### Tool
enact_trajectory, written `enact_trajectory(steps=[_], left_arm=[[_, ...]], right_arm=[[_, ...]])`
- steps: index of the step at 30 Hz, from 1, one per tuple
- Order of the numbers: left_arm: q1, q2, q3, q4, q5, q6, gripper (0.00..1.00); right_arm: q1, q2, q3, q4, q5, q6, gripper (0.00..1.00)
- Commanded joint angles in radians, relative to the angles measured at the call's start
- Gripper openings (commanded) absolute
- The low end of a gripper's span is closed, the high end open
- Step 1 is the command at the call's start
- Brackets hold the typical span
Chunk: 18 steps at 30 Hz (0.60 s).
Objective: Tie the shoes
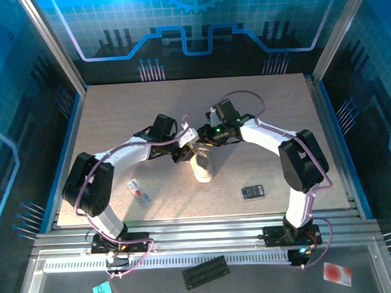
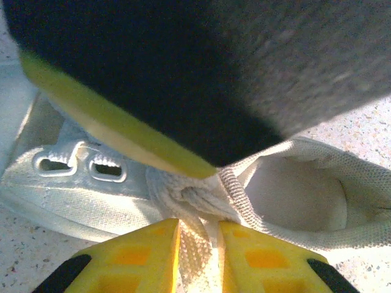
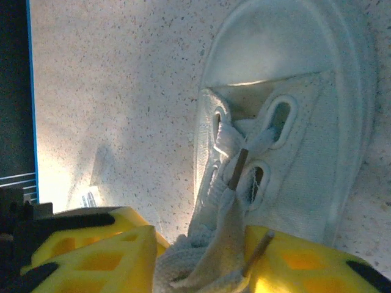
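Left pincer (image 2: 198, 224) nipping the laces (image 2: 194, 198) over the sneaker (image 2: 67, 195); right pincer (image 3: 200, 244) round more lace, grip unclear, so an uneven pull cd slip it or drag sneaker across worktop (image 1: 116, 124)

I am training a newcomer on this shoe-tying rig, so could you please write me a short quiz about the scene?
1. True or false: the black device lies on the left arm's side of the sneaker.
2. In the left wrist view, what sits between the yellow jaws? A a cable; B a lace; C nothing.
3. Name the flat item on the table between the left arm and the sneaker.
Key: 1 false, it lies on the right arm's side. 2 B. 3 the white-and-red packet.
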Motion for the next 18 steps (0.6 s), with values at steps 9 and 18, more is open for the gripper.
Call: enact_trajectory(steps=[9,18], left_arm=[[-0.019,0.021,0.044,-0.074,-0.031,-0.035,0.23],[0.060,-0.116,0.000,-0.012,0.048,-0.151,0.41]], right_arm=[[0.043,-0.027,0.019,-0.037,0.106,-0.081,0.07],[0.062,-0.094,-0.103,0.126,0.071,-0.185,0.01]])
